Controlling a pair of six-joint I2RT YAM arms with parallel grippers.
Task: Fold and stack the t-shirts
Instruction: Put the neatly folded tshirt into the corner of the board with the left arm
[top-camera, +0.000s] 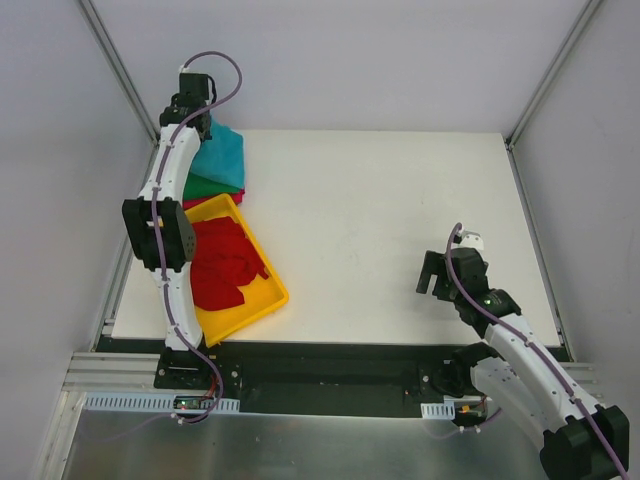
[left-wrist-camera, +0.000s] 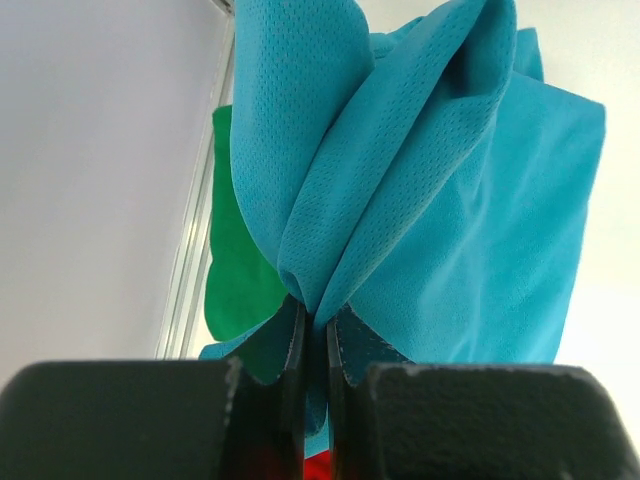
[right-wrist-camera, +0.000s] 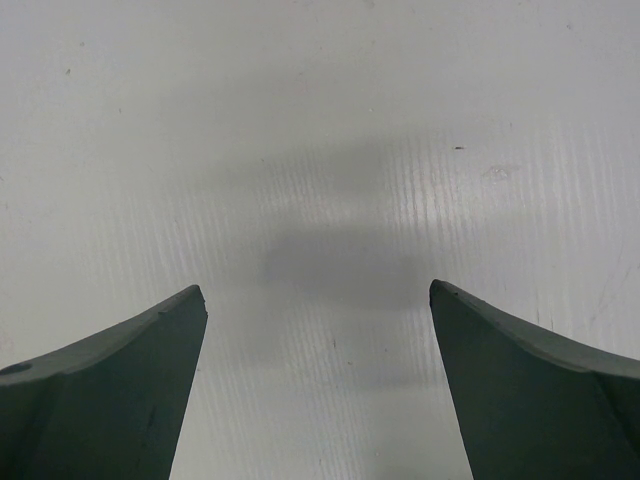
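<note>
L gripper (left-wrist-camera: 315, 340) clenched on teal shirt (left-wrist-camera: 420, 200), at far-left corner of bench (top-camera: 400, 220), atop green shirt (left-wrist-camera: 235, 270); fine mesh knit, bunched in soft folds. Step, prob: laying teal on the stack. Next needs a release w/o dragging it. Red shirts (top-camera: 222, 262) lie crumpled in tray (top-camera: 265, 300), unfolded. R gripper (right-wrist-camera: 318, 300) spread wide, empty, over the bench.

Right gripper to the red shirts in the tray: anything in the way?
Nothing loose lies on the table between them. Only the near rim of the yellow tray stands between the open right gripper and the red shirts.
</note>
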